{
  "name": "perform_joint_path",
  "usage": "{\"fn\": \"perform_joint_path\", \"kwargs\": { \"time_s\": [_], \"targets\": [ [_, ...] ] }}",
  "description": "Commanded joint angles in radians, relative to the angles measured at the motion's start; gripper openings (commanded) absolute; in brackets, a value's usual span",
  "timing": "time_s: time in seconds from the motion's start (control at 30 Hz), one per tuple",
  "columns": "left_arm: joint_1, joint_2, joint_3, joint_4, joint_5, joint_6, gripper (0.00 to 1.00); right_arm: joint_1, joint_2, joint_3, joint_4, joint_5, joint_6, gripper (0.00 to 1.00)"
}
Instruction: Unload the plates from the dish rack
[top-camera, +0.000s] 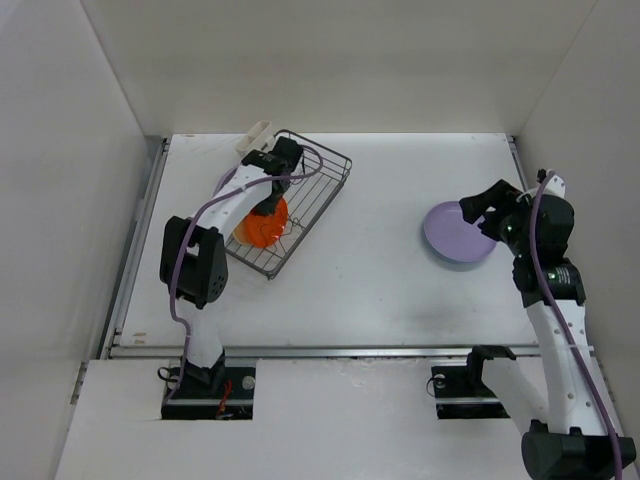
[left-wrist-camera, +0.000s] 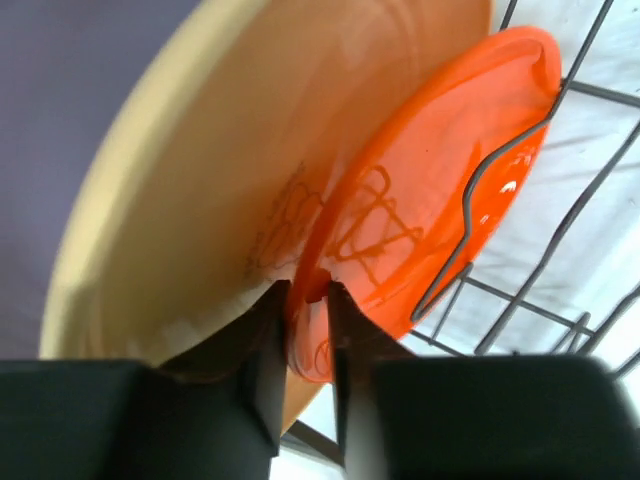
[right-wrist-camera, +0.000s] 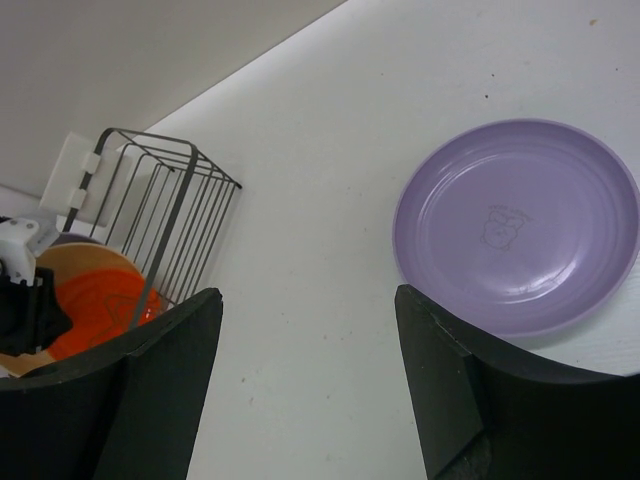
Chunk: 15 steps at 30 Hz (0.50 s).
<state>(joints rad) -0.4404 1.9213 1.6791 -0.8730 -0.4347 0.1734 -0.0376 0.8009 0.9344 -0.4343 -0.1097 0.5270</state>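
Left claw (left-wrist-camera: 307, 292) pinching the rim of the orange plate (left-wrist-camera: 440, 200), in the dish rack (top-camera: 318, 150) at upper left, right claw (right-wrist-camera: 305, 292) wide open and empty, by the purple plate (right-wrist-camera: 520, 240) at right.

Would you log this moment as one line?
left gripper: shut on orange plate in dish rack | right gripper: open, empty | purple plate: on table

SURFACE: my white table (top-camera: 380, 290) | UPPER LEFT OF TOP VIEW: dish rack (top-camera: 320, 190) stands on it, skewed to the table edges | RIGHT OF CENTRE: purple plate (top-camera: 450, 237) lies flat on it, well apart from the rack
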Motion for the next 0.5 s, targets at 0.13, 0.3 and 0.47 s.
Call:
{"fn": "perform_joint_path", "kwargs": {
  "time_s": [0.13, 0.3, 0.47],
  "targets": [
    [0.011, -0.030, 0.073, -0.067, 0.034, -0.045, 0.00, 0.010, -0.035, 0.043, -0.011, 0.001, -0.016, 0.75],
    [0.011, -0.096, 0.140, -0.122, 0.008, -0.035, 0.00, 0.019, -0.035, 0.043, -0.020, 0.001, -0.025, 0.77],
    [-0.046, -0.162, 0.214, -0.172, -0.013, -0.012, 0.00, 0.019, -0.035, 0.043, -0.020, 0.001, -0.025, 0.77]
  ]
}}
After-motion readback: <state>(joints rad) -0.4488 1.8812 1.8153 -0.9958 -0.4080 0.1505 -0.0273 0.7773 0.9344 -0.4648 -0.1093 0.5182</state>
